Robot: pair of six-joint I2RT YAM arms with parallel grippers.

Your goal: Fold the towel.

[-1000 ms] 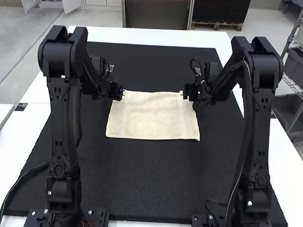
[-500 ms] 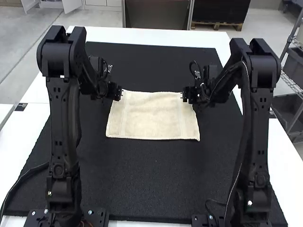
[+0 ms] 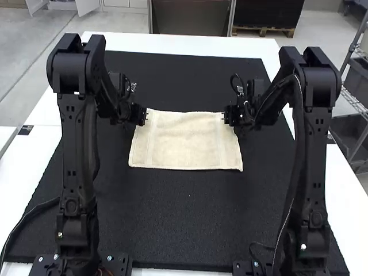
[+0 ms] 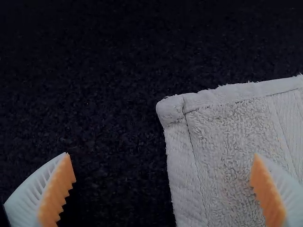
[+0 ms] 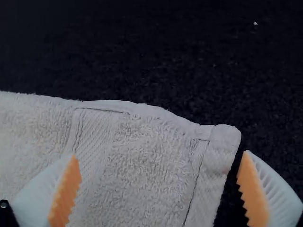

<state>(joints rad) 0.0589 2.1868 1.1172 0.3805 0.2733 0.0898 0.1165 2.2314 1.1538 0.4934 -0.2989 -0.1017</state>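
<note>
The cream towel (image 3: 187,141) lies spread nearly flat on the black mat. At its far left corner is my left gripper (image 3: 145,117), and my right gripper (image 3: 225,117) is at the far right corner. In the left wrist view the left gripper (image 4: 161,154) is open, its fingers on either side of the corner of the towel (image 4: 227,137). In the right wrist view the right gripper (image 5: 160,153) is likewise open, straddling an edge of the towel (image 5: 137,165) beside its corner. Neither one holds cloth.
The black mat (image 3: 184,224) surrounds the towel on the white table (image 3: 201,43). Both arms' upright links flank the mat, and a cable (image 3: 23,215) runs along the left arm's base.
Neither gripper has moved noticeably. The towel has stayed where it was.
</note>
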